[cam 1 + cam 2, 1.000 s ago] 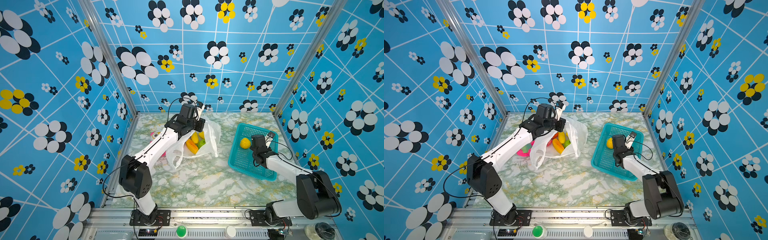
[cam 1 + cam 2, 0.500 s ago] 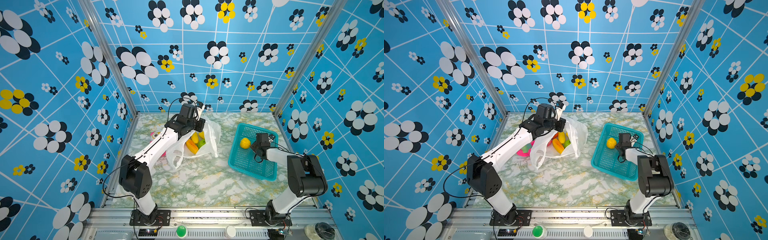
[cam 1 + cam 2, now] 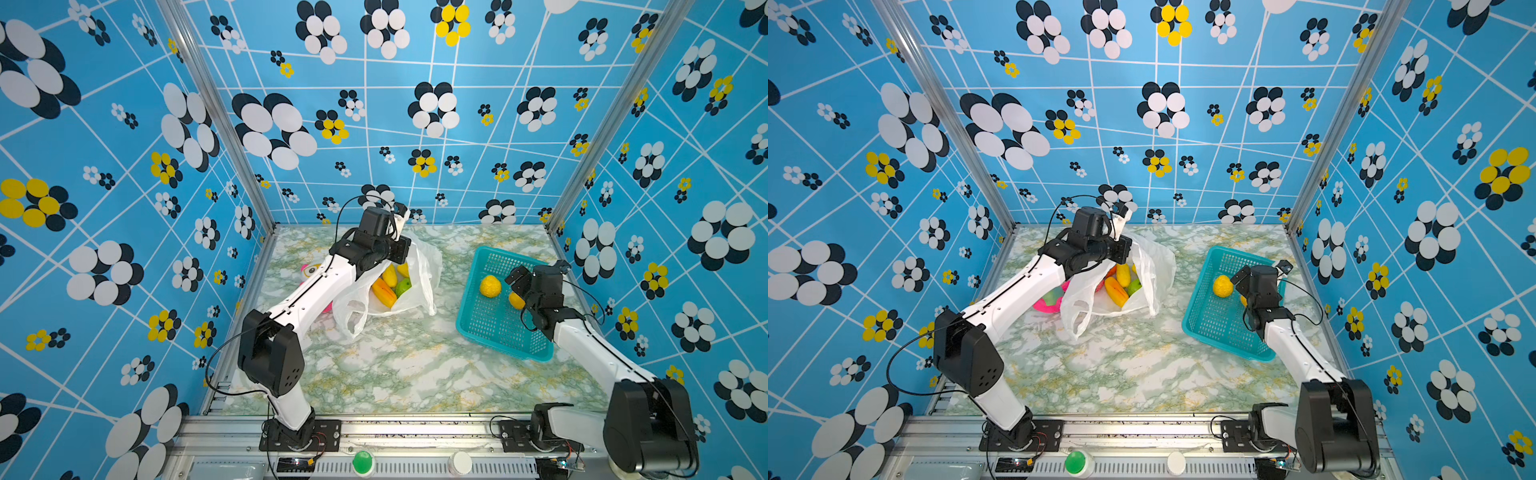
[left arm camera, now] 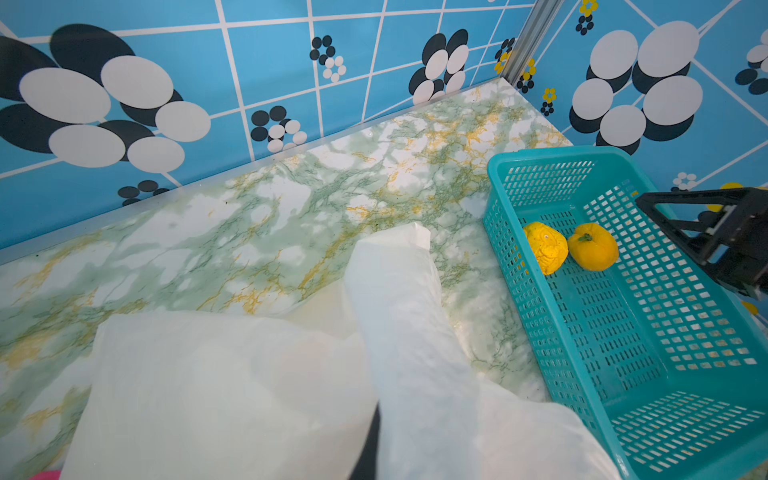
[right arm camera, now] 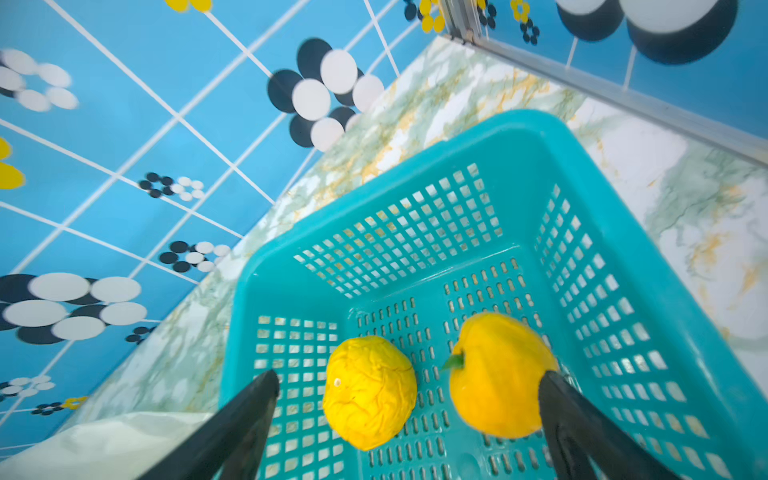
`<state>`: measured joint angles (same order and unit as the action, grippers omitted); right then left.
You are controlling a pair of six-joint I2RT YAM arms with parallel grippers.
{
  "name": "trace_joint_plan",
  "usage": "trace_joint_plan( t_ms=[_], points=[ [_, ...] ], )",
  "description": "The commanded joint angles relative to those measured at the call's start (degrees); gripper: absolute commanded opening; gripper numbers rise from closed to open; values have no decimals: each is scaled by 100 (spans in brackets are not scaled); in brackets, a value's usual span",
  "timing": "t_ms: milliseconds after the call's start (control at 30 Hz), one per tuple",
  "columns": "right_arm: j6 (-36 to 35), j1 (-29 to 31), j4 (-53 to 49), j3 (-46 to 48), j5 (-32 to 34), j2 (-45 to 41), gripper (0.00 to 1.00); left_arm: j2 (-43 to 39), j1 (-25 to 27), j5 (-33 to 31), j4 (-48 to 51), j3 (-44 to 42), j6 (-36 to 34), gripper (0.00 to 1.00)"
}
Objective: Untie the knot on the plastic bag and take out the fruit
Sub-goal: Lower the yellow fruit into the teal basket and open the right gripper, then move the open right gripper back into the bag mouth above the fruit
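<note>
Marble-patterned green-and-white table [image 3: 395, 374] is carrying everything. On its left half, the thin, translucent white plastic bag [image 3: 424, 266] is lying with its mouth gaping toward the front, and one loop handle [image 3: 353, 318] is trailing on the table. Well apart on the right, the teal perforated plastic basket [image 3: 494, 328] is sitting at a slant to the table's edges. The pink-and-white plush toy [image 3: 309, 272] is peeking out from behind the left arm, just beside the bag. The left end effector [image 3: 400, 214] is clenching a white strip of the bag and holding it up above the bag's mouth. The right end effector [image 5: 409, 376] is hovering over the basket's floor, released, with its fingers spread wide. Two pieces of fruit are lying between them: a wrinkled yellow round one [image 5: 370, 390] and a smooth orange-yellow one [image 5: 498, 374], which one finger is partly hiding. More fruit [image 3: 388, 286], oblong yellow and orange pieces and a green one, is resting inside the bag.
</note>
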<state>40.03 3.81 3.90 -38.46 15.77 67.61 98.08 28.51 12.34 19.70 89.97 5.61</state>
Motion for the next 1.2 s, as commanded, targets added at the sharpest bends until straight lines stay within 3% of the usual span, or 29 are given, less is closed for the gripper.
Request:
trace_joint_plan(
  t_ms=[0,100,167,300,433,600,867,967,1100,1167],
  points=[
    [-292,120,-184,189,216,-557,99,80,-4,158,-32,176,39,0],
    [-553,233,-128,254,-140,-1137,99,60,14,181,-58,161,28,0],
    [-875,690,168,329,-554,-1546,99,75,14,184,-38,185,25,0],
    [-1951,2116,432,19,-1024,-1851,98,53,16,177,-46,161,28,0],
    [-2815,3472,504,-416,-981,-1312,99,47,20,119,0,149,23,0],
    [-3209,4318,225,-1168,-298,-180,99,5,22,164,-72,91,20,0],
    [-2600,4371,-738,-2832,1240,1972,95,10,24,182,-22,100,19,0],
    [-2478,4365,-1083,-3430,1667,2661,77,-52,32,162,-49,48,19,0],
    [-2262,4231,-1261,-3695,2153,2826,26,-96,34,152,-94,1,2,0],
    [-2118,4088,-1226,-3592,2200,2714,11,-69,32,138,-65,42,-24,3]
  ],
)
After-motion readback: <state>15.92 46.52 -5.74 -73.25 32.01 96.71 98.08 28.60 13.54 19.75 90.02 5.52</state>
